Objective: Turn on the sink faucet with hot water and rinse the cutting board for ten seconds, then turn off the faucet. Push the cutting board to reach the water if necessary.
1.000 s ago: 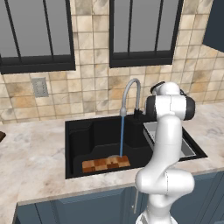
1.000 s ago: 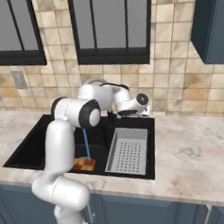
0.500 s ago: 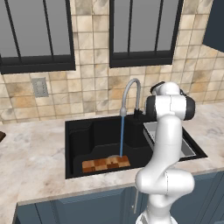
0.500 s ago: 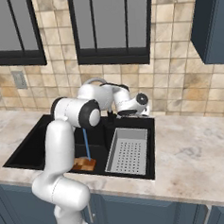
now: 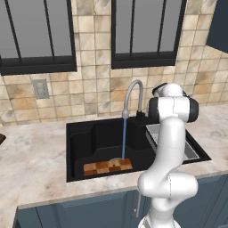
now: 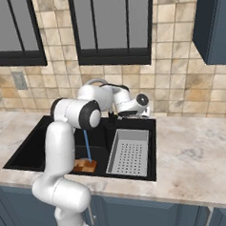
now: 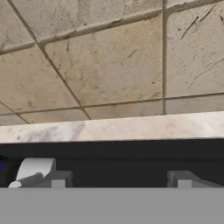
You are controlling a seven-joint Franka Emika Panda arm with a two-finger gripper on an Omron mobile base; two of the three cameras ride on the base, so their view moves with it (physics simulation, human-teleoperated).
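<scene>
The sink faucet [image 5: 133, 91] arches over the black sink [image 5: 80, 142], and a thin blue stream of water [image 5: 124, 138] falls from its spout. The water lands on the back edge of the checkered cutting board [image 5: 107, 167], which lies flat on the basin floor near the front wall; the right base view also shows the cutting board [image 6: 85, 165] under the stream. My gripper [image 6: 127, 115] is behind the sink at the faucet's base, pointing at the tiled wall. In the hand view the gripper [image 7: 120, 179] is open with nothing between its fingertips [image 7: 59, 178]. A pale grey rounded faucet part [image 7: 34, 170] touches the left tip's outer side.
A grey perforated drainer tray [image 6: 131, 152] fills the right part of the sink. Marble counter [image 6: 199, 152] runs on both sides, with the tiled wall and dark-framed windows close behind the faucet. My own arm hides the tray's middle part in the left base view.
</scene>
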